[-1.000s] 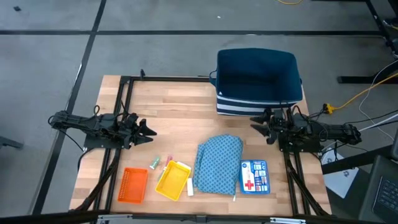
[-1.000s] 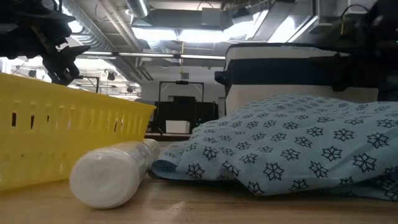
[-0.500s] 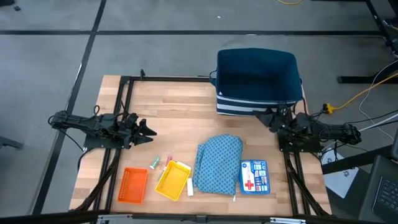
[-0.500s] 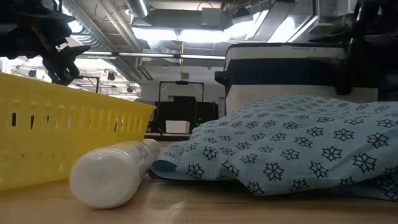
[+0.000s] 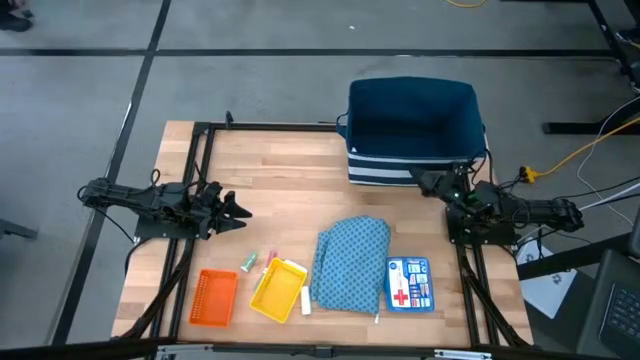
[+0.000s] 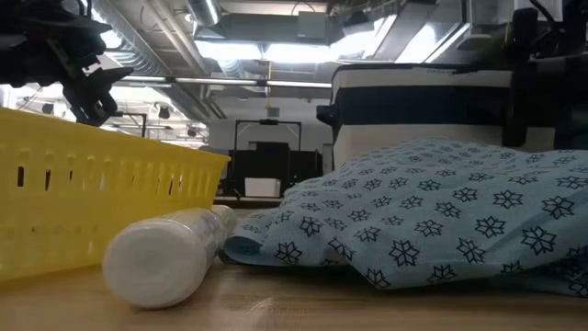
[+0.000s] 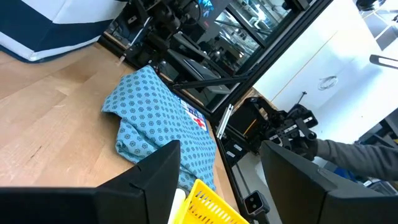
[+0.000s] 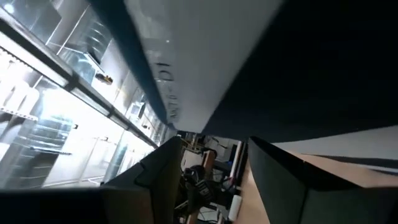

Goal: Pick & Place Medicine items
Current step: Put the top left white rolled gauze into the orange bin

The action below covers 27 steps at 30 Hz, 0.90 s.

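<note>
The medicine items lie on the table's near part. A light-green piece (image 5: pixel 249 263) and a thin pink stick (image 5: pixel 268 255) rest flat left of the yellow basket (image 5: pixel 277 290). One white tube (image 5: pixel 306 301) (image 6: pixel 170 253) lies on its side beside that basket, and a thin white stick (image 5: pixel 376 318) lies at the cloth's near edge. My left gripper (image 5: pixel 235 210) (image 7: pixel 221 186) hovers open over the table's left side, far from the items. My right gripper (image 5: pixel 424 181) (image 8: pixel 211 186) is open at the near right corner of the blue bin (image 5: pixel 415 125), facing its wall.
A blue patterned cloth (image 5: pixel 348 262) lies crumpled at centre near, with a first-aid box (image 5: pixel 409 283) to its right. An orange basket (image 5: pixel 214 297) sits left of the yellow one. The blue bin stands at the far right edge. A person's sleeve (image 7: pixel 354 155) shows beyond the table.
My right gripper has moved toward the table's far edge, up to the blue bin's near right corner, and has turned as it went. The left arm and all the items have stayed where they were.
</note>
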Each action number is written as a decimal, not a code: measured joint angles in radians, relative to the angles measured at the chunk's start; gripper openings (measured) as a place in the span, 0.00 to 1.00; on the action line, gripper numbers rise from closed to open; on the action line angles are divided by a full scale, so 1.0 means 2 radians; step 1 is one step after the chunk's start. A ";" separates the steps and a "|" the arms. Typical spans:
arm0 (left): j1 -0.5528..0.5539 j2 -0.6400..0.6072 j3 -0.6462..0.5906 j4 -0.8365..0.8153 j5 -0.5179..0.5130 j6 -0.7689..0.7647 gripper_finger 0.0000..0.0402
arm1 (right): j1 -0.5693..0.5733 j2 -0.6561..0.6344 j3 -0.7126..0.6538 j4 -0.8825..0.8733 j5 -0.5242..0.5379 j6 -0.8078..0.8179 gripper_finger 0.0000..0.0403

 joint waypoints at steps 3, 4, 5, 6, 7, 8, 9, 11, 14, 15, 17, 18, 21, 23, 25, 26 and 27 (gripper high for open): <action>0.000 0.000 0.000 0.000 0.000 0.000 0.55 | 0.000 0.010 0.000 0.000 0.009 0.020 0.47; 0.000 0.000 0.000 0.000 0.000 0.000 0.55 | 0.000 0.012 0.000 0.000 0.013 0.027 0.47; 0.000 0.000 0.000 0.000 0.000 0.000 0.55 | 0.001 0.015 0.000 0.001 0.016 0.033 0.47; 0.000 0.000 0.000 0.001 -0.003 0.004 0.55 | 0.001 0.019 0.000 0.001 0.020 0.036 0.47; 0.000 0.000 0.000 0.003 -0.012 0.012 0.55 | 0.001 0.022 0.000 0.003 0.025 0.037 0.47; 0.000 0.000 0.000 0.007 -0.026 0.015 0.55 | 0.001 0.024 0.000 0.005 0.029 0.037 0.47; 0.000 0.000 0.000 0.015 -0.042 0.002 0.55 | 0.001 0.026 0.000 0.006 0.034 0.036 0.47; 0.000 0.000 0.000 0.036 -0.074 -0.037 0.55 | 0.001 0.030 0.000 0.005 0.045 0.028 0.47; 0.000 0.000 0.001 0.083 -0.131 -0.060 0.55 | 0.001 0.034 0.000 0.006 0.053 0.017 0.47; 0.000 0.000 0.002 0.100 -0.147 -0.055 0.55 | 0.001 0.035 0.000 0.006 0.054 0.017 0.47; 0.001 0.000 0.006 0.126 -0.169 -0.044 0.55 | 0.001 0.036 0.000 0.005 0.051 0.012 0.47; 0.001 0.000 0.009 0.136 -0.182 -0.038 0.55 | 0.001 0.036 0.000 0.005 0.049 0.011 0.47; 0.001 0.000 0.012 0.172 -0.243 -0.017 0.55 | 0.001 0.036 0.000 0.004 0.046 -0.001 0.47; 0.001 0.000 0.013 0.187 -0.293 -0.005 0.55 | 0.001 0.036 0.000 0.004 0.046 -0.021 0.47; 0.001 0.000 0.013 0.185 -0.338 0.011 0.55 | 0.001 0.036 0.000 0.004 0.054 -0.042 0.47; 0.001 0.000 0.013 0.185 -0.353 0.020 0.55 | 0.001 0.036 0.000 0.005 0.060 -0.052 0.47; 0.001 0.000 0.013 0.184 -0.365 0.027 0.55 | 0.001 0.036 0.000 0.005 0.063 -0.059 0.47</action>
